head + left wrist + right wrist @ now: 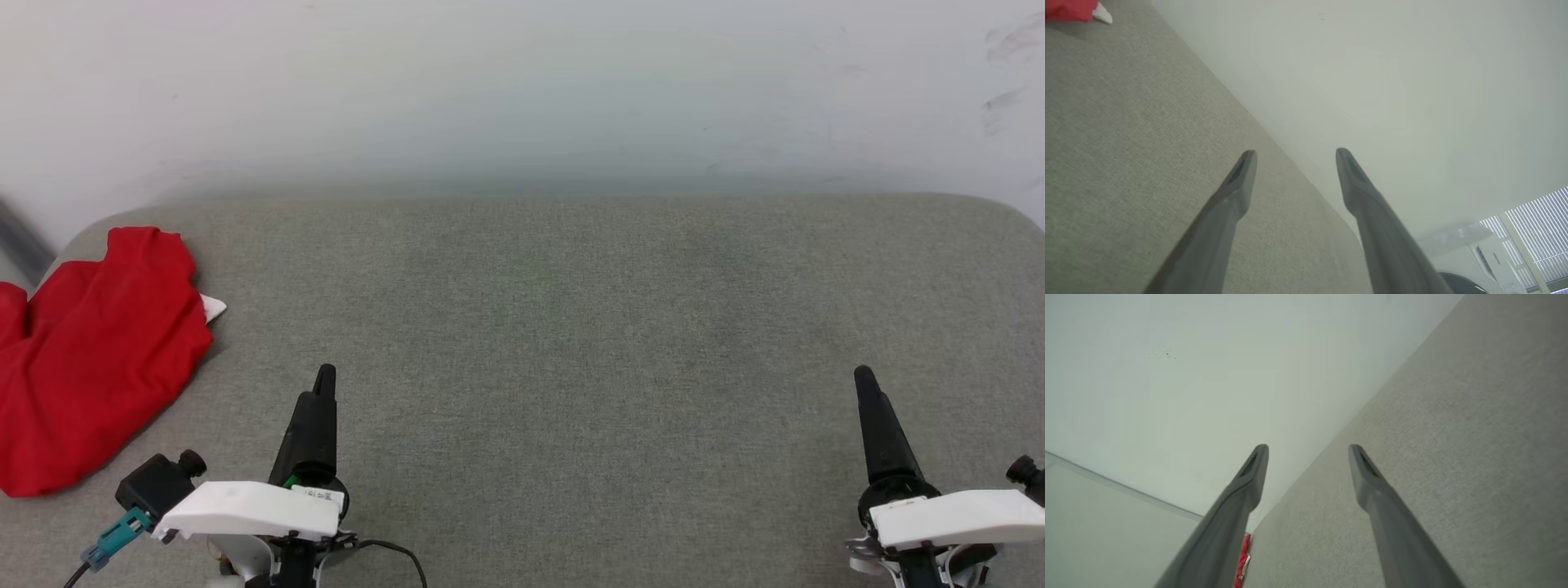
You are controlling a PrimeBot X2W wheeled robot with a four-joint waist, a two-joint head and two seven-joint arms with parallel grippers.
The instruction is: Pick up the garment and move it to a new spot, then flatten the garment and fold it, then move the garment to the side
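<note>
Head view: garment (98,359) is lying bunched at far left, perhaps parked aside. Left gripper (325,380) and right gripper (864,380) are hovering apart from it, fingers spread, empty.

The garment (98,359) is red with a small white corner. The desk (571,367) is grey-green, finely woven. The wall (522,82) is whitish. The left tool (1294,154) and right tool (1308,448) have dark fingers.

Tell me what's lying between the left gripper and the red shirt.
Nothing: in the head view, only bare grey upholstery separates the left gripper from the red shirt, which lies at the surface's left edge.
</note>
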